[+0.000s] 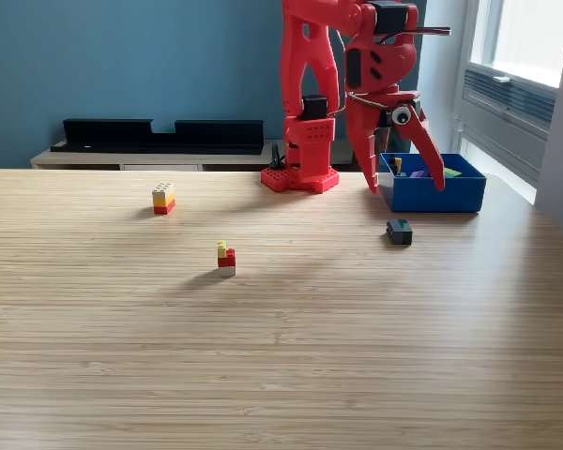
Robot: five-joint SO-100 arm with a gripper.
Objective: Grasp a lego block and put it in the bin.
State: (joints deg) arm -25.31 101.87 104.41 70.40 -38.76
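Red gripper (pixel 406 187) hangs in front of bin (pixel 433 194) at exterior view's right, jaws spread wide, nothing held. Bin already holds several small coloured pieces — number unclear. Judged partway done: three blocks left on table (pixel 281 356) — yellow-red stack (pixel 163 198), yellow-red-grey stack (pixel 226 259), dark block (pixel 399 231) near bin. One bin, one arm.

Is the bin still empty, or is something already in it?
Not empty. The bin shows small coloured pieces above its near wall, yellow, purple and green. How many cannot be told. The open gripper hangs in front of it, holding nothing.
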